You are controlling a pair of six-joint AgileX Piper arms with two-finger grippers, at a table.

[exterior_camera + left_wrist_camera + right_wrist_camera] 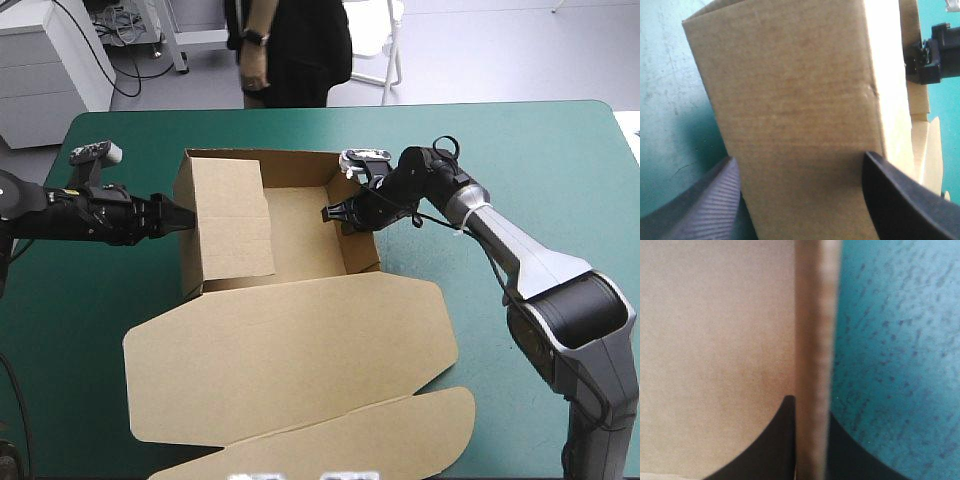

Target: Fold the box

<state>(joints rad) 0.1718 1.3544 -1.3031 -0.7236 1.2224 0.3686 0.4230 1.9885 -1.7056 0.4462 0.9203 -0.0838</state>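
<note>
The brown box (300,235) stands as an open tray at the table's middle, its walls raised. Its wide lid (300,360) lies flat toward the front edge. A tall flap (232,215) leans over the tray's left side. At the left wall's outer face my left gripper (183,215) is open. In the left wrist view its fingers (800,157) stand apart on either side of a broad brown panel (790,95). My right gripper (332,213) is shut on the tray's right wall. That wall's edge (812,315) runs between its fingers (810,405).
The teal-green cover (520,150) shows on both sides of the box. The lid's flaps reach almost to the table's front edge. My right arm (500,235) crosses the table's right half. The right gripper (935,55) shows beyond the panel in the left wrist view.
</note>
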